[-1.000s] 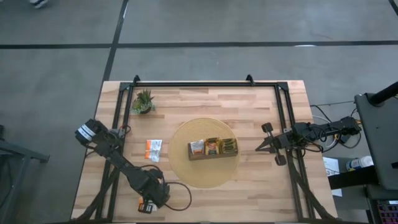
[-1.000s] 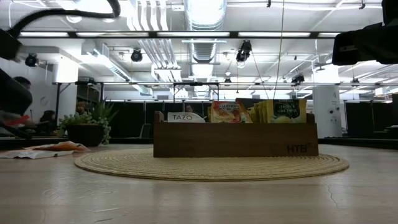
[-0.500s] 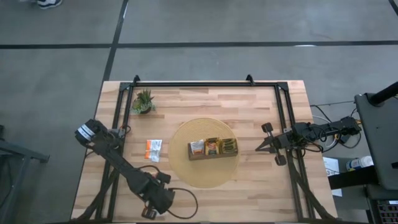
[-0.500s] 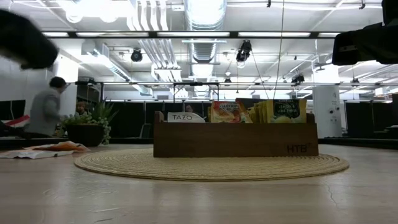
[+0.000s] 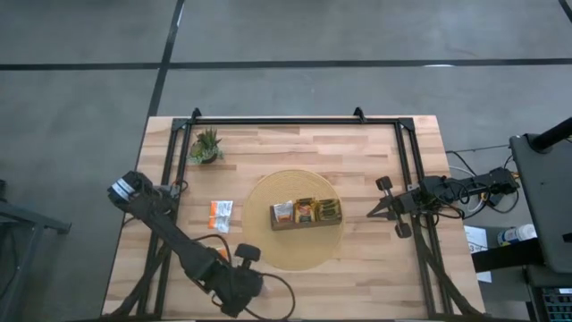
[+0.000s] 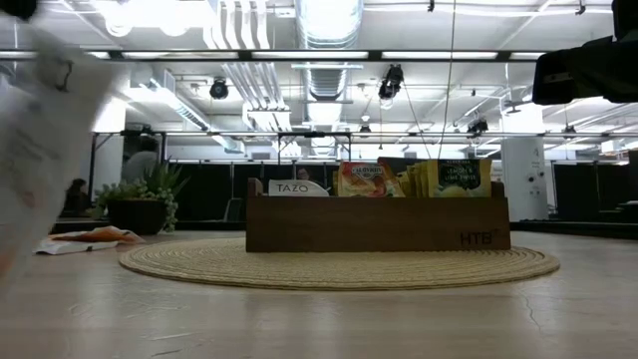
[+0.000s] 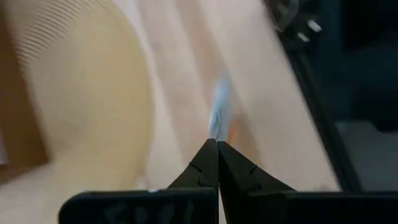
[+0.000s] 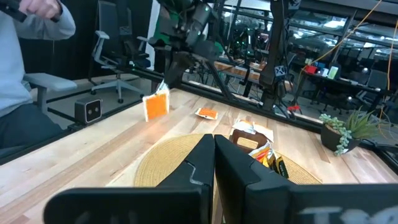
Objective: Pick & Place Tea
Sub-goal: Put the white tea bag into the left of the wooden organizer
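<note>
Near the front edge of the counter (image 5: 357,277), the left pincer (image 7: 217,148) is raised above the wood, and its fingers are clamped on the orange sachet (image 8: 157,106), which hangs from the tips. A little farther, the loose sachets (image 5: 220,216) lie flat on the counter beside the round mat (image 5: 292,252). On the mat stands the tray (image 5: 306,224) with more tea (image 5: 307,210) upright in it. At the right side, the right pincer (image 5: 371,213) has its fingers pressed together and holds nothing. The plant (image 5: 206,146) stands at the far left.

Wooden tray (image 6: 377,223) of tea sachets (image 6: 365,179) on round woven mat (image 6: 339,266), potted plant (image 6: 140,203) left
</note>
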`<action>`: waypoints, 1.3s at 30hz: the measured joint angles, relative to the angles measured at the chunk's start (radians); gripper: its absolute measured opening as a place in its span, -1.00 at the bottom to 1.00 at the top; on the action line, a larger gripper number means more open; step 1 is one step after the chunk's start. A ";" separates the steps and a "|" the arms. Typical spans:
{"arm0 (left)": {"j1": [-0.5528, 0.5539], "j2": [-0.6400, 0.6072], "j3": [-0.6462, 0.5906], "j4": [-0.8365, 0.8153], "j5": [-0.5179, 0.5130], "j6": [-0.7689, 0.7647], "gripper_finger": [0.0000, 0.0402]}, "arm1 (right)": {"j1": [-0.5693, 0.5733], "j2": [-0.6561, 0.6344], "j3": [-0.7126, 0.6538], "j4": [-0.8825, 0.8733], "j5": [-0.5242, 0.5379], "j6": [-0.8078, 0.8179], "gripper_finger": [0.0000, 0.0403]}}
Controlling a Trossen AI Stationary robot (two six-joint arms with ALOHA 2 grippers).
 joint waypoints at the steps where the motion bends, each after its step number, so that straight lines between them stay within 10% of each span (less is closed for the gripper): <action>1: 0.003 0.000 0.007 -0.001 -0.028 0.004 -1.00 | 0.000 0.000 0.000 0.000 0.000 0.000 -0.96; 11: 0.058 -0.001 0.044 0.002 -0.253 0.050 -1.00 | 0.000 0.000 0.000 0.000 0.000 0.000 -0.96; 28: 0.106 -0.001 -0.009 0.037 -0.056 0.084 -0.96 | 0.000 0.000 0.000 0.000 0.000 0.000 -0.96; 39: 0.141 0.015 -0.092 0.163 -0.032 0.104 -0.37 | 0.000 0.000 0.000 0.000 0.000 0.000 -0.96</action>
